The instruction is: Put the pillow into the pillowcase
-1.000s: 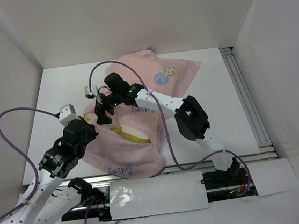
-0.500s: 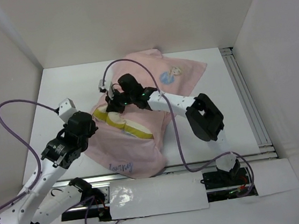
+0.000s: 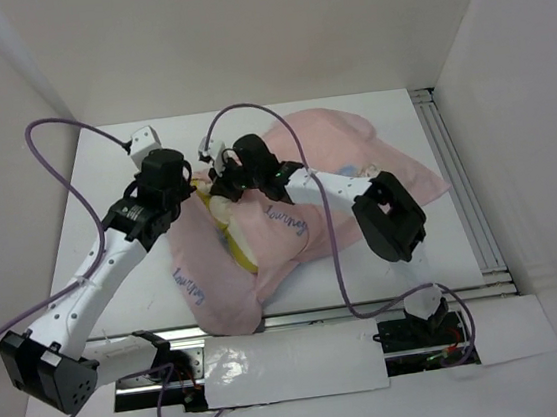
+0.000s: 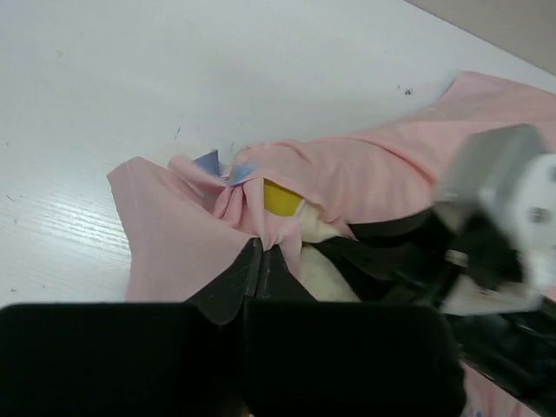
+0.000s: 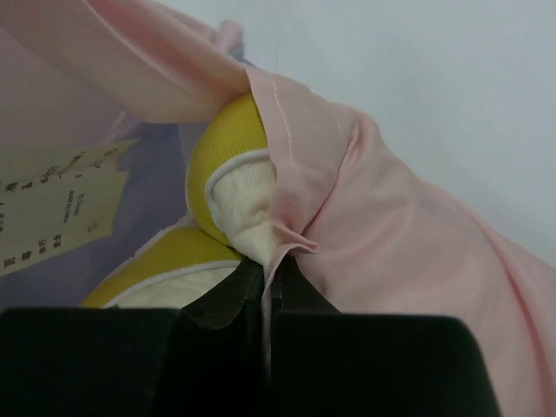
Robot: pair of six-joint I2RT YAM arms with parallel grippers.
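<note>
The pale pink pillowcase [image 3: 354, 160] lies crumpled across the middle of the table, with its open end toward the left. The cream-yellow pillow [image 3: 231, 236] shows only at that opening; the rest is hidden inside the fabric. My left gripper [image 3: 193, 192] is shut on a bunched pink fold of the pillowcase [image 4: 200, 234] at the opening, the pillow's yellow corner [image 4: 280, 198] just beyond. Right beside it, my right gripper [image 3: 218, 183] is shut on the pillowcase hem [image 5: 287, 130], and the pillow [image 5: 248, 204] bulges out next to its jaws [image 5: 269, 276].
A white care label [image 5: 52, 208] hangs inside the pillowcase. Purple cables [image 3: 63, 173] loop over the left side. An aluminium rail [image 3: 457, 183] runs along the table's right edge. White walls enclose the table on three sides.
The right gripper has shut on the pillowcase hem. The left arm has swung away from the near edge toward the middle, dragging the fabric. The pillowcase has turned and now covers more of the pillow.
</note>
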